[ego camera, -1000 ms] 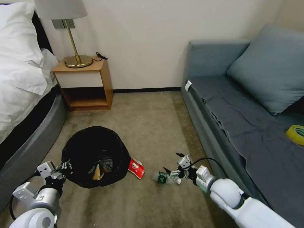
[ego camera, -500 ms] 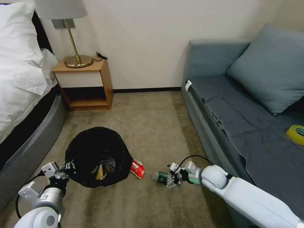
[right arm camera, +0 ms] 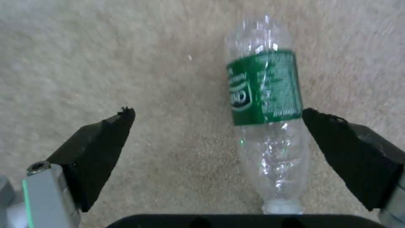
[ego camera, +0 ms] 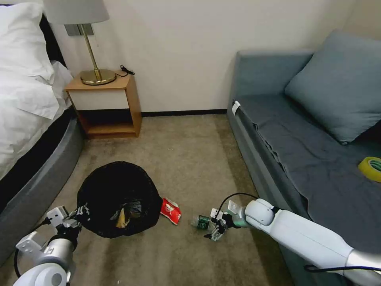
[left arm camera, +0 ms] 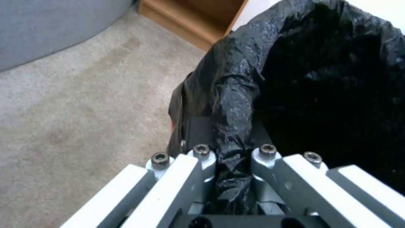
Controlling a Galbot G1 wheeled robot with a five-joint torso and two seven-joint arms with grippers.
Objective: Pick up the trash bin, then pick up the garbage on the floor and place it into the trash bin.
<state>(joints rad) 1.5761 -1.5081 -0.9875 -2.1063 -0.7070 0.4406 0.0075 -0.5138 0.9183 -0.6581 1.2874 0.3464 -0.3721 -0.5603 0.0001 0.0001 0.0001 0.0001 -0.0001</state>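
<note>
The trash bin (ego camera: 119, 186), black and lined with a black bag, sits low over the carpet at the lower left. My left gripper (ego camera: 78, 213) is shut on its near rim (left arm camera: 236, 104). A yellow-brown wrapper (ego camera: 122, 218) lies inside it. Just right of the bin, a red snack packet (ego camera: 170, 210) rests on the floor. Farther right lies a clear bottle with a green label (ego camera: 201, 222). My right gripper (ego camera: 216, 229) is down at that bottle, open. In the right wrist view the bottle (right arm camera: 265, 95) lies between the spread fingers of the right gripper (right arm camera: 217, 115), close to one black pad (right arm camera: 346, 139).
A grey sofa (ego camera: 278, 159) runs along the right, with a yellow tape roll (ego camera: 371, 169) on its seat. A bed (ego camera: 27, 119) borders the left. A wooden nightstand (ego camera: 107, 105) with a lamp stands at the back wall. Open carpet lies between them.
My right arm has dropped and reached left, bringing the open gripper down around the bottle. The bin in my left gripper swayed slightly right, then back left.
</note>
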